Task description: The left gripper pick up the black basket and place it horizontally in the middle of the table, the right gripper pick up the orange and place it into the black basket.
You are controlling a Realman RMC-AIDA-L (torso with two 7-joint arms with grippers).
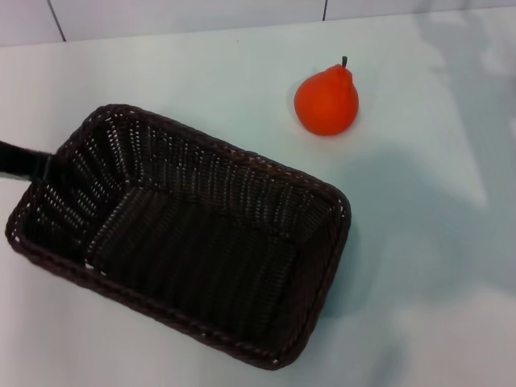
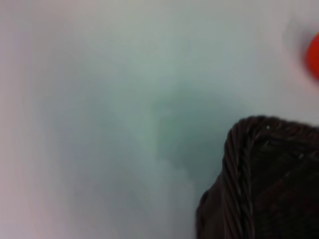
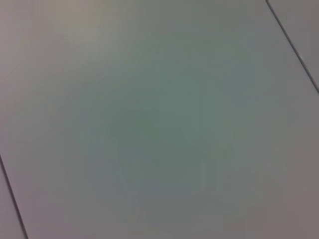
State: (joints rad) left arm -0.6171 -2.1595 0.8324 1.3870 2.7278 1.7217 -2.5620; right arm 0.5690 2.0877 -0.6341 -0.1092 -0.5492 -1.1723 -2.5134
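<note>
On my head view the left gripper [image 1: 24, 161] comes in from the left edge as a slim matte black bar, its tip touching the left short wall of the black basket [image 1: 181, 234]; I cannot tell whether it is clenched on the rim or merely against it. The basket is a large rectangle of dark brown-black woven wicker with rounded corners, a braided rim and sides sloping in to a flat floor. It lies on the table [image 1: 419, 242] at a slant — left end farther from me, right end nearer — and takes up the left and middle of the scene. Nothing lies inside it.

Right of the basket's far side, and apart from it, the orange [image 1: 326, 100] stands upright on the smooth, glossy, pale tabletop: bright orange-red, pear-shaped, with a small dark stem on top.

My left wrist view adds what the head view lacks — the plaited strands of one basket corner [image 2: 259, 179] up close, plus a sliver of the orange [image 2: 314, 55] at the frame edge. The right wrist view gives me only a plain pale surface crossed by thin dark seams; the right gripper appears in none of my views
</note>
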